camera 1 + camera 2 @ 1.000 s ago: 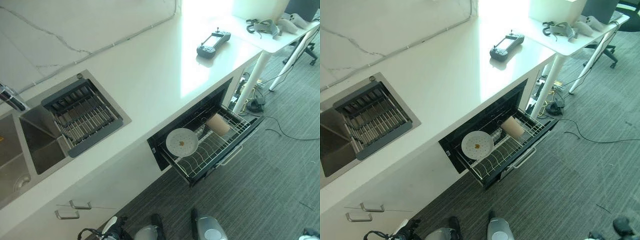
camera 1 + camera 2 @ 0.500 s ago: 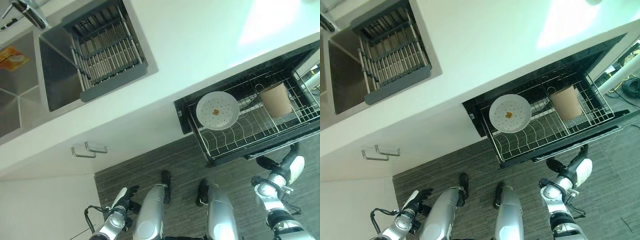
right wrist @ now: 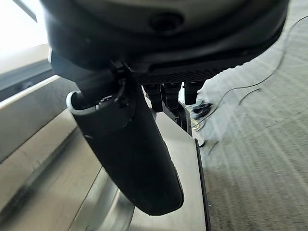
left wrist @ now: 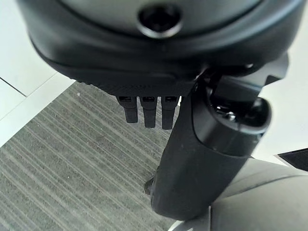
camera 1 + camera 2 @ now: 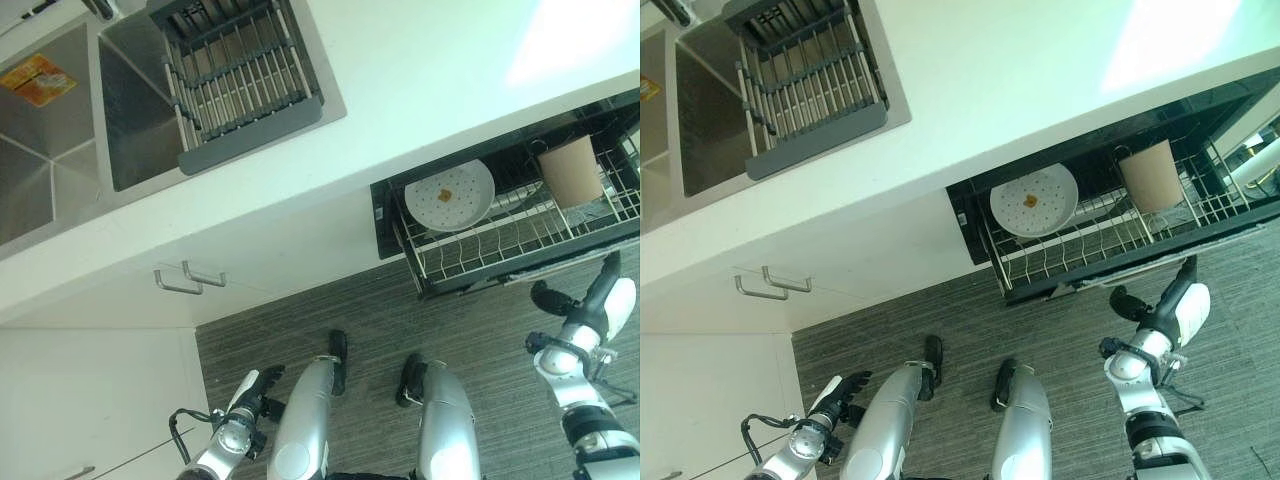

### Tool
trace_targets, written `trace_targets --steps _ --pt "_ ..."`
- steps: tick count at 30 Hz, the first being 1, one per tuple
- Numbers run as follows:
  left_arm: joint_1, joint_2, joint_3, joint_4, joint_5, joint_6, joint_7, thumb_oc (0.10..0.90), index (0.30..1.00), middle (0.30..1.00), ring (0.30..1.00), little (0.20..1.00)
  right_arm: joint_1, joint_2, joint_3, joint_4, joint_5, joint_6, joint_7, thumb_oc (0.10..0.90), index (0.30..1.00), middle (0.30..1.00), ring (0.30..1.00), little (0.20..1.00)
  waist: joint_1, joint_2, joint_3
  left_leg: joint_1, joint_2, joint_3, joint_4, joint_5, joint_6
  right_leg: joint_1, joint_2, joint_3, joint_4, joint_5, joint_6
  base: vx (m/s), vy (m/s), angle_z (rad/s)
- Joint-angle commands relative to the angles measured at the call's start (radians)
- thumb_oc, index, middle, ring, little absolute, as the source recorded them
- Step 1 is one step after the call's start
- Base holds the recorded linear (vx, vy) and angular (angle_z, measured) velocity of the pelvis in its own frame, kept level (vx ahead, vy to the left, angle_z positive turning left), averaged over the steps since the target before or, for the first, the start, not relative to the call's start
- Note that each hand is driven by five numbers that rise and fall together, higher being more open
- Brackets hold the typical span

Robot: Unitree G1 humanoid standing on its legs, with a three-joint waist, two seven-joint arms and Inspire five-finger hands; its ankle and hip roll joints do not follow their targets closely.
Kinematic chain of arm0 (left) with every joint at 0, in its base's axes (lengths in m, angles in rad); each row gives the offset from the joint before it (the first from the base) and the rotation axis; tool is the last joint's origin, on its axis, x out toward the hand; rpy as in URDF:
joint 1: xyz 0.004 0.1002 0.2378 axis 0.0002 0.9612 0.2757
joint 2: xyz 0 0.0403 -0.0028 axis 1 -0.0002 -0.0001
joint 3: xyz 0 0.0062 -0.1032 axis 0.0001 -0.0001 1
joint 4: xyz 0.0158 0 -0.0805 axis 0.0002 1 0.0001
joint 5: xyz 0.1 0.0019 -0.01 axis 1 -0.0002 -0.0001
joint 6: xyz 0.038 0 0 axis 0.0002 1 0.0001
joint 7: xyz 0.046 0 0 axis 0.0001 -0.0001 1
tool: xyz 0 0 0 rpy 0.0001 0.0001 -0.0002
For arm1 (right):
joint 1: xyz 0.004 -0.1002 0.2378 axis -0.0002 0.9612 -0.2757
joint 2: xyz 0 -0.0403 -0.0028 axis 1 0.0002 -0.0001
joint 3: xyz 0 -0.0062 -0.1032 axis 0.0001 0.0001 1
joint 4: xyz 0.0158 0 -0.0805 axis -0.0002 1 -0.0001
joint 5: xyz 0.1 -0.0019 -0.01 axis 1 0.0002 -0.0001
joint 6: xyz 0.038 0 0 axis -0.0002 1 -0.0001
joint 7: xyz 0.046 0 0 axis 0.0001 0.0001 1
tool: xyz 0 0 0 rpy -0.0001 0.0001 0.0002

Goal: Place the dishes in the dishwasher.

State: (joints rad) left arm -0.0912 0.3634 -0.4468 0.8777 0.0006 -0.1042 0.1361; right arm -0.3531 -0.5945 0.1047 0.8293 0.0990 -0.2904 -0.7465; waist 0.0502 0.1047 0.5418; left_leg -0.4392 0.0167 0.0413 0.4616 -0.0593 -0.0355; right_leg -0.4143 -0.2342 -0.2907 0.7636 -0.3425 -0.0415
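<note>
1. My right hand hangs low in front of the pulled-out rack, near its front edge but not touching it; my fingers are loose and straight, thumb out, holding nothing.
2. My left hand hangs down by my side over the carpet, well apart from the rack, fingers relaxed and empty.
3. The plate stands tilted on the rack's left side, leaning on the wire tines, with a small brown spot near its middle.
4. The cup, tan, lies tipped in the rack to the right of the plate, apart from it.
5. The dishwasher's open front sits under the white counter, which overhangs the back of the rack.
6. To the left, a sink is set into the counter, with a grey drying rack across its right basin.
7. Two handles show on the cabinet below the sink.
</note>
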Motion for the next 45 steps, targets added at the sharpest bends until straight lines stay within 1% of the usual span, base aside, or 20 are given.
trace_targets --steps 1,6,14,16,18,19,20,23,24,27,30,31,32,33,34,37,39,40,43,45 --pt "0.069 0.035 -0.012 -0.116 -0.073 -0.072 -0.103 0.800 0.900 0.900 0.900 0.900 -0.246 -0.134 0.071 -0.103 -0.154 -0.146 0.046 0.800 0.900 0.900 0.900 0.900 0.071 0.000 -0.022 0.071 -0.015 0.006 -0.091 -0.077 0.051 0.063 0.048 0.014 0.017 -0.079 -0.020 0.02 0.085 0.04" --pt "0.074 0.058 -0.039 -0.159 -0.102 -0.102 -0.120 0.800 0.900 0.900 0.900 0.900 -0.429 -0.180 0.135 -0.058 -0.178 -0.104 0.087 0.800 0.900 0.900 0.900 0.900 0.117 0.011 -0.022 0.044 -0.024 -0.015 -0.113 -0.052 0.049 0.047 0.044 -0.004 0.018 -0.077 -0.019 0.01 0.067 0.22" --pt "0.081 0.091 -0.068 -0.208 -0.102 -0.116 -0.153 0.800 0.900 0.900 0.900 0.900 -0.649 -0.213 0.237 -0.024 -0.238 -0.070 0.113 0.800 0.900 0.900 0.900 0.900 0.179 0.020 -0.022 0.025 -0.029 -0.049 -0.159 -0.015 0.049 0.049 0.042 -0.038 0.002 -0.070 -0.019 0.00 0.024 0.13" --pt "0.086 0.090 -0.067 -0.201 -0.110 -0.080 -0.198 0.800 0.900 0.900 0.900 0.900 -0.709 -0.223 0.269 -0.021 -0.268 -0.056 0.138 0.800 0.900 0.900 0.900 0.900 0.195 0.022 -0.022 0.021 -0.027 -0.056 -0.162 -0.009 0.045 0.060 0.041 -0.054 -0.009 -0.068 -0.018 -0.02 0.019 0.06" --pt "0.093 0.090 -0.069 -0.191 -0.099 -0.095 -0.228 0.800 0.900 0.900 0.900 0.900 -0.759 -0.227 0.306 -0.012 -0.287 -0.030 0.147 0.800 0.900 0.900 0.900 0.900 0.208 0.024 -0.022 0.016 -0.025 -0.060 -0.162 -0.004 0.043 0.068 0.042 -0.064 -0.018 -0.065 -0.019 -0.01 0.001 0.11" --pt "0.096 0.097 -0.070 -0.189 -0.107 -0.106 -0.249 0.800 0.900 0.900 0.900 0.900 -0.789 -0.230 0.322 -0.002 -0.266 -0.014 0.151 0.800 0.900 0.900 0.900 0.900 0.216 0.024 -0.022 0.015 -0.022 -0.062 -0.162 -0.004 0.044 0.072 0.042 -0.071 -0.021 -0.065 -0.019 -0.04 -0.070 0.12" --pt "0.094 0.116 -0.068 -0.197 -0.120 -0.110 -0.282 0.800 0.900 0.900 0.900 0.900 -0.839 -0.225 0.333 0.010 -0.230 0.014 0.167 0.800 0.900 0.900 0.900 0.900 0.228 0.018 -0.022 0.009 -0.016 -0.066 -0.162 -0.007 0.043 0.081 0.047 -0.083 -0.032 -0.063 -0.016 -0.06 -0.105 0.16" --pt "0.091 0.125 -0.073 -0.201 -0.141 -0.100 -0.362 0.800 0.900 0.900 0.900 0.900 -0.847 -0.201 0.328 0.029 -0.220 0.025 0.194 0.800 0.900 0.900 0.900 0.900 0.234 0.012 -0.022 0.015 -0.009 -0.071 -0.162 -0.012 0.040 0.107 0.059 -0.095 -0.059 -0.060 -0.012 -0.03 -0.064 0.13" --pt "0.098 0.119 -0.078 -0.201 -0.137 -0.092 -0.375 0.800 0.900 0.900 0.900 0.900 -0.825 -0.192 0.323 0.035 -0.190 0.028 0.202 0.800 0.900 0.900 0.900 0.900 0.234 0.013 -0.022 0.027 -0.005 -0.072 -0.162 -0.015 0.038 0.130 0.064 -0.098 -0.079 -0.056 -0.012 -0.01 -0.038 0.09" --pt "0.104 0.100 -0.071 -0.182 -0.143 -0.080 -0.343 0.800 0.900 0.900 0.900 0.900 -0.732 -0.155 0.279 0.026 -0.106 0.015 0.215 0.800 0.900 0.900 0.900 0.900 0.219 0.009 -0.022 0.061 0.008 -0.066 -0.162 -0.025 0.032 0.186 0.078 -0.100 -0.135 -0.043 -0.007 0.01 -0.027 0.09" --pt "0.101 0.079 -0.039 -0.164 -0.125 -0.078 -0.323 0.800 0.900 0.900 0.900 0.900 -0.578 -0.096 0.218 -0.023 -0.083 0.009 0.224 0.800 0.900 0.900 0.900 0.900 0.193 0.009 -0.022 0.097 0.025 -0.056 -0.162 -0.035 0.024 0.240 0.095 -0.090 -0.203 -0.023 0.001 0.01 -0.013 0.03" --pt "0.101 0.072 -0.029 -0.159 -0.102 -0.075 -0.312 0.800 0.900 0.900 0.900 0.900 -0.507 -0.075 0.194 -0.047 -0.071 0.014 0.242 0.800 0.900 0.900 0.900 0.900 0.178 0.007 -0.022 0.115 0.032 -0.052 -0.162 -0.041 0.021 0.266 0.103 -0.085 -0.233 -0.014 0.005 0.01 -0.030 -0.07" --pt "0.100 0.060 -0.015 -0.155 -0.075 -0.065 -0.305 0.800 0.900 0.900 0.900 0.900 -0.393 -0.045 0.173 -0.093 -0.032 0.019 0.238 0.800 0.900 0.900 0.900 0.900 0.154 0.002 -0.022 0.138 0.045 -0.042 -0.162 -0.047 0.015 0.304 0.116 -0.076 -0.287 0.002 0.011 0.01 -0.030 -0.04" --pt "0.102 0.058 -0.013 -0.155 -0.065 -0.060 -0.300 0.800 0.900 0.900 0.900 0.900 -0.369 -0.040 0.167 -0.103 -0.022 0.027 0.242 0.800 0.900 0.900 0.900 0.900 0.150 0.002 -0.023 0.144 0.049 -0.041 -0.162 -0.050 0.013 0.315 0.120 -0.075 -0.301 0.007 0.011 0.02 -0.028 0.05" --pt "0.106 0.044 -0.004 -0.143 -0.041 -0.051 -0.279 0.800 0.900 0.900 0.900 0.900 -0.247 -0.003 0.156 -0.144 0.014 0.035 0.252 0.800 0.900 0.900 0.900 0.900 0.120 -0.006 -0.041 0.161 0.062 -0.028 -0.162 -0.058 0.007 0.345 0.129 -0.066 -0.353 0.024 0.017 0.00 0.000 0.00" --pt "0.121 0.024 0.018 -0.131 -0.042 -0.041 -0.277 0.800 0.900 0.900 0.900 0.900 -0.048 0.027 0.128 -0.192 0.067 0.015 0.286 0.800 0.900 0.900 0.900 0.900 0.073 -0.016 -0.075 0.192 0.081 -0.010 -0.162 -0.074 -0.002 0.394 0.138 -0.054 -0.434 0.048 0.027 0.03 -0.003 -0.13" --pt "0.129 0.012 0.044 -0.133 -0.050 -0.031 -0.294 0.800 0.900 0.900 0.900 0.900 0.058 0.041 0.103 -0.207 0.080 0.005 0.328 0.800 0.900 0.900 0.900 0.900 0.048 -0.018 -0.097 0.209 0.087 0.003 -0.162 -0.083 -0.005 0.414 0.137 -0.050 -0.464 0.056 0.034 0.00 0.013 -0.36" --pt "0.138 0.003 0.070 -0.135 -0.051 -0.029 -0.306 0.800 0.900 0.900 0.900 0.900 0.150 0.064 0.081 -0.212 0.105 0.005 0.377 0.800 0.900 0.900 0.900 0.900 0.024 -0.024 -0.120 0.225 0.090 0.017 -0.162 -0.089 -0.008 0.419 0.129 -0.045 -0.464 0.056 0.041 -0.02 0.008 -0.48" --pt "0.130 -0.019 0.108 -0.125 -0.075 -0.014 -0.338 0.800 0.900 0.900 0.900 0.900 0.266 0.098 0.059 -0.182 0.145 0.006 0.478 0.800 0.900 0.900 0.900 0.900 -0.013 -0.034 -0.161 0.252 0.092 0.039 -0.162 -0.101 -0.012 0.427 0.118 -0.036 -0.464 0.057 0.053 -0.02 -0.008 -0.38" --pt "0.116 -0.031 0.119 -0.110 -0.075 -0.006 -0.356 0.800 0.900 0.900 0.900 0.900 0.304 0.121 0.051 -0.147 0.148 -0.003 0.509 0.800 0.900 0.900 0.900 0.900 -0.027 -0.036 -0.183 0.266 0.089 0.046 -0.162 -0.110 -0.010 0.431 0.115 -0.032 -0.464 0.054 0.055 0.00 -0.002 -0.30"
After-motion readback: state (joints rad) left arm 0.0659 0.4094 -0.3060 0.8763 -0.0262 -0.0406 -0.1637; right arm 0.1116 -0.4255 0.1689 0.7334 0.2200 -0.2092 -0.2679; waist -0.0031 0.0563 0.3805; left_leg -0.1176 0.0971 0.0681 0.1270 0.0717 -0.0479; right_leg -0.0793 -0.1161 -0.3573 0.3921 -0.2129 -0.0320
